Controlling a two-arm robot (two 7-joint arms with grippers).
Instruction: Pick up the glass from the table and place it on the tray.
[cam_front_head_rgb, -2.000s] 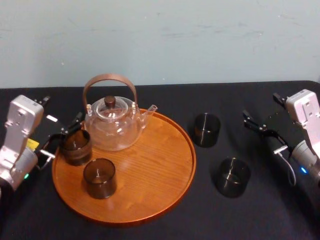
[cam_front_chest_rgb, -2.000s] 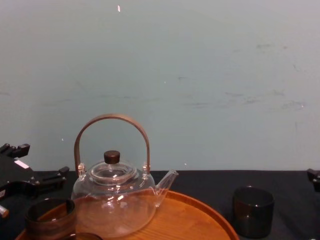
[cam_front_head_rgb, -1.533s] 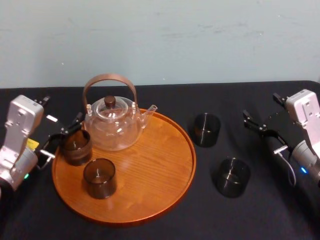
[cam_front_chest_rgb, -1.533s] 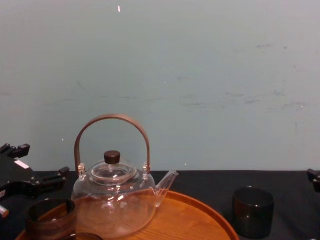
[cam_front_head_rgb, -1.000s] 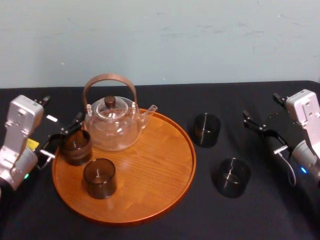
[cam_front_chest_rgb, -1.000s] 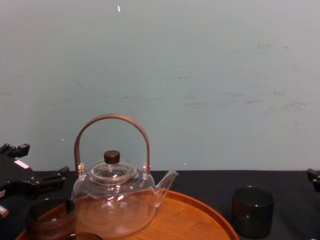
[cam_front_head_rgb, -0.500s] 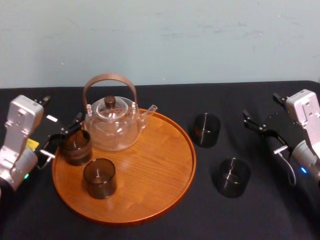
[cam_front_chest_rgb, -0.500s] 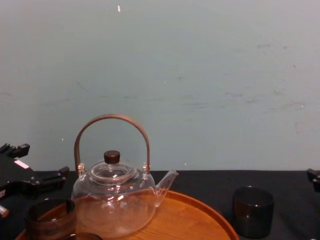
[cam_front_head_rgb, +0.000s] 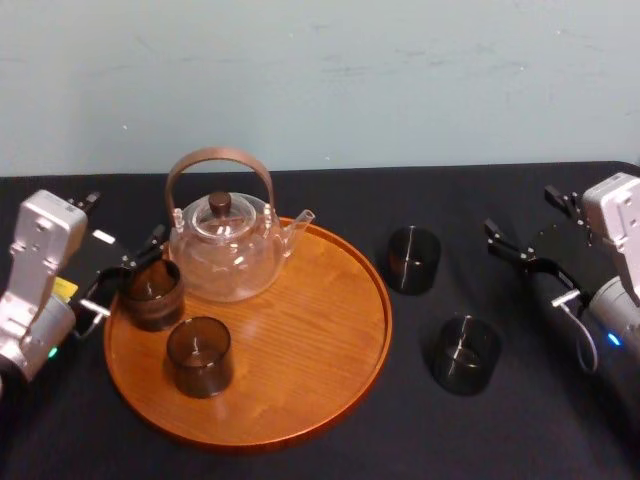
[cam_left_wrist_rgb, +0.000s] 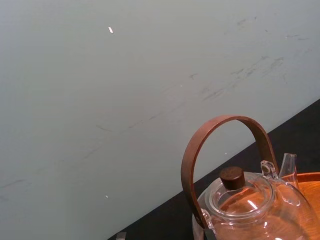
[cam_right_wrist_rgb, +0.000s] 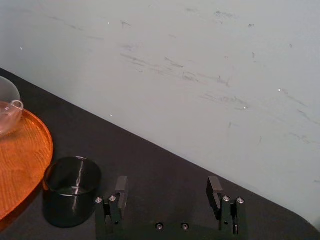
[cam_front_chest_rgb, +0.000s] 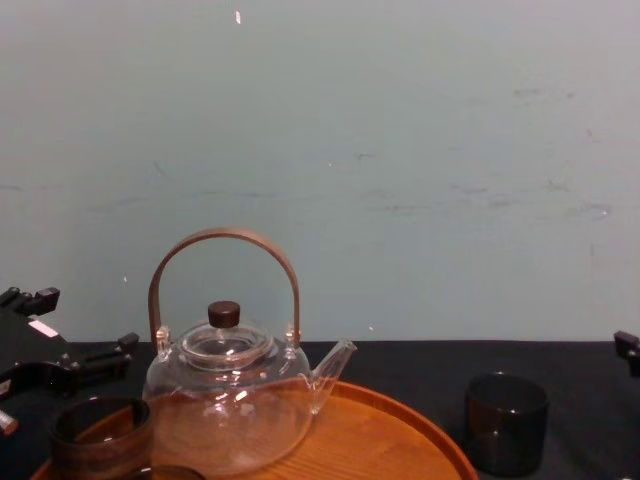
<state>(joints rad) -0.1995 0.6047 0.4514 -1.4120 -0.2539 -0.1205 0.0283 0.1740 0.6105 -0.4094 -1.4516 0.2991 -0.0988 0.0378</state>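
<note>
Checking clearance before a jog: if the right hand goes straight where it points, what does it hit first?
Likely nothing close: ahead of the open right hand lies black table, then the wall. The glass sits just outside one finger, off the line; depth is unclear.

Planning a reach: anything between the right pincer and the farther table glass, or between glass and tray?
Nothing visible. Bare table separates the open right pincer from that glass, and the glass from the tray. Left pincer sits at tray's left.
</note>
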